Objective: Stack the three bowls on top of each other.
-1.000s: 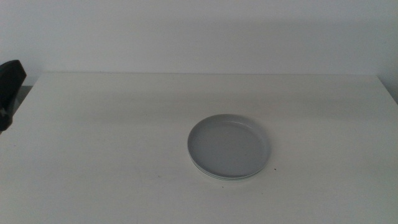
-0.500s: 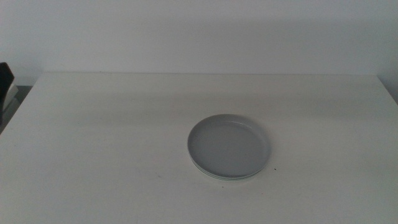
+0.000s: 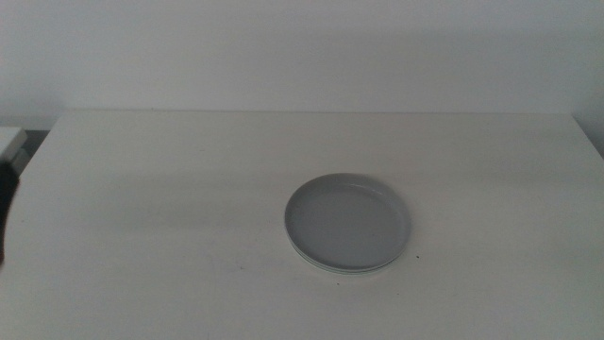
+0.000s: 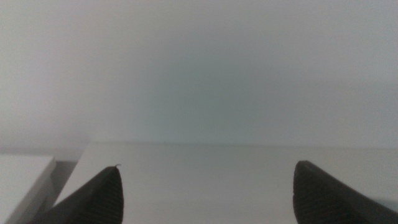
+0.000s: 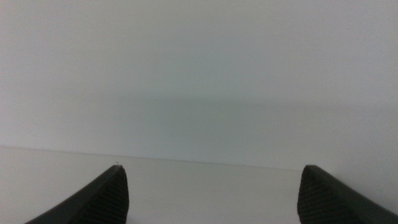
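A light grey-blue bowl [image 3: 347, 222] sits on top of a stack right of the table's middle in the middle view. Under it only a thin pale rim [image 3: 342, 272] of a lower bowl shows along the near edge; the rest of the stack is hidden. My left gripper [image 4: 208, 171] is open and holds nothing, facing the wall over the table's far edge. Only a dark sliver of the left arm [image 3: 5, 208] shows at the left border, far from the bowls. My right gripper [image 5: 211, 171] is open too, holds nothing, and is outside the middle view.
The white table [image 3: 170, 189] runs back to a plain pale wall. A small white object [image 3: 11, 140] lies beyond the table's far left corner.
The left arm has pulled back out of the middle view, from the upper left edge down to a thin sliver at the border. The bowl stack has not moved.
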